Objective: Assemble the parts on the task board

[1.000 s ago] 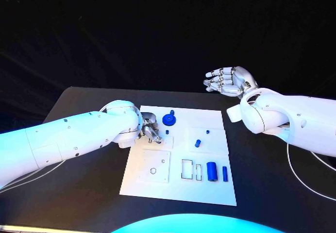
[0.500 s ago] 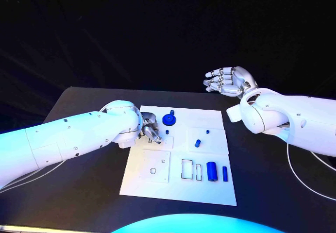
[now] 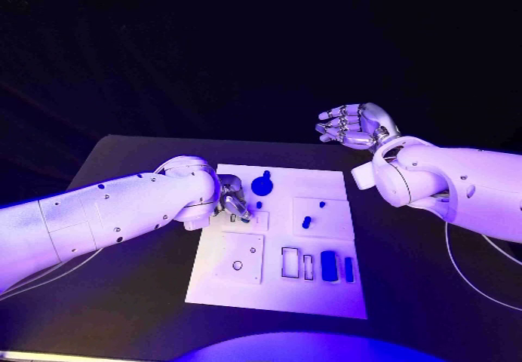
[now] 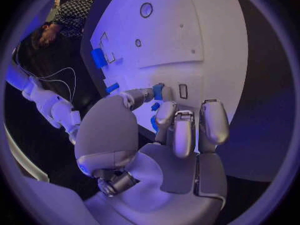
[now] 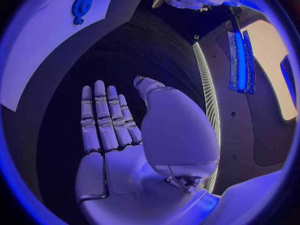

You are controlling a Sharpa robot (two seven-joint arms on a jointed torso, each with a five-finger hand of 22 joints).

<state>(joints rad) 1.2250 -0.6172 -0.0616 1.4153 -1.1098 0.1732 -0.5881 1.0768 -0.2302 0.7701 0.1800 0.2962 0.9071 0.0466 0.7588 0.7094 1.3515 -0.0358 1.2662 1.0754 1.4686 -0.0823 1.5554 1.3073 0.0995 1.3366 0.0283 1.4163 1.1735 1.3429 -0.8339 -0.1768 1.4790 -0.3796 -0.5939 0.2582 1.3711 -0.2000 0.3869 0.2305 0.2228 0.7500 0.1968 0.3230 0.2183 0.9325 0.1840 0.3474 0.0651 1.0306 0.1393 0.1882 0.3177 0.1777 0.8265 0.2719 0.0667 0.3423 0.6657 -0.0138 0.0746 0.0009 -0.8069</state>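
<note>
Near the task board's (image 3: 327, 302) left edge, left hand (image 3: 233, 202) pinches a small blue part (image 4: 158, 91) for seating, several parts apparently unplaced; right hand (image 3: 354, 123) hangs spread.

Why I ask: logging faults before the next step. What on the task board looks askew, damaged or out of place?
Nothing stands out. The task board lies flat and unbroken on the table, several blue parts lie outside its recesses, the left robot hand pinches one small blue part at the board, and the right robot hand is raised, open.

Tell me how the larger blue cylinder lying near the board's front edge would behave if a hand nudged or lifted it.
The larger blue cylinder lies on its side, so a sideways nudge would probably roll it. It looks rigid, likely light. Its smooth round surface may slip in a loose pinch.
</note>
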